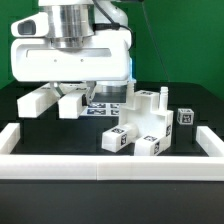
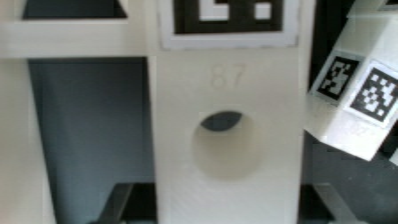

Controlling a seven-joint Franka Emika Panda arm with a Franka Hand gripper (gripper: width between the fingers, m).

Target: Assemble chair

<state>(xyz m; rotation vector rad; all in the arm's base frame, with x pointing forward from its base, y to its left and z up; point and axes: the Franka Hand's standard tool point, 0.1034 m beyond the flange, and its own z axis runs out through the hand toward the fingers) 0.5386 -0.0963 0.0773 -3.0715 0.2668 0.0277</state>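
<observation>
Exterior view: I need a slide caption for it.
Gripper grips a white part beside the half-built chair.

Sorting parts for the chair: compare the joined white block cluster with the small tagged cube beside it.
The block cluster is bigger than the small cube. The cluster is built of several pieces with a post on top; the cube is one piece. Both are white with square tags.

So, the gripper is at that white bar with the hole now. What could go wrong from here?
1. The gripper seems shut on the white plastic bar with a dark round hole. Held only by its sides, it may twist or slip when lifted.
2. A second white plastic block is joined to it and could be knocked.
3. The partly built white chair stands near, so a swing could hit it.
</observation>
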